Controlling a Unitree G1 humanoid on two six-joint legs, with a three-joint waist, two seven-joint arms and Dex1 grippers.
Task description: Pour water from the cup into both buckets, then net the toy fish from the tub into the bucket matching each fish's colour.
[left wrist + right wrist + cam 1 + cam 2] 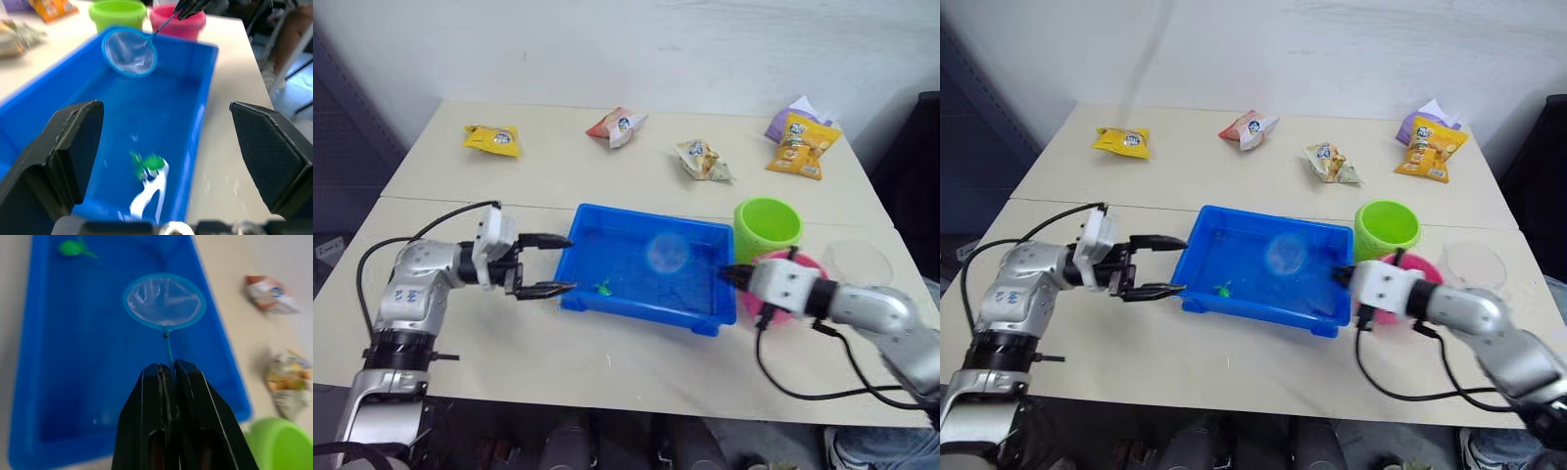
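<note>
Over the tub [607, 299] my right gripper [166, 368] pinched the net [164, 301] by its thin handle; I judged it might twist. My left gripper [550, 264] stood open at the rim; a nudge could shift the green fish [603, 288].

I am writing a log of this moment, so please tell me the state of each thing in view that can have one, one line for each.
Left pincer: open, empty, at the tub's left end.
Right pincer: shut on the net's handle.
Net: held over the tub, hoop empty.
Blue tub: one green fish inside.
Green fish: lying in the tub, not netted.
Green bucket: upright.
Pink bucket: upright.
Clear cup: upright.
</note>
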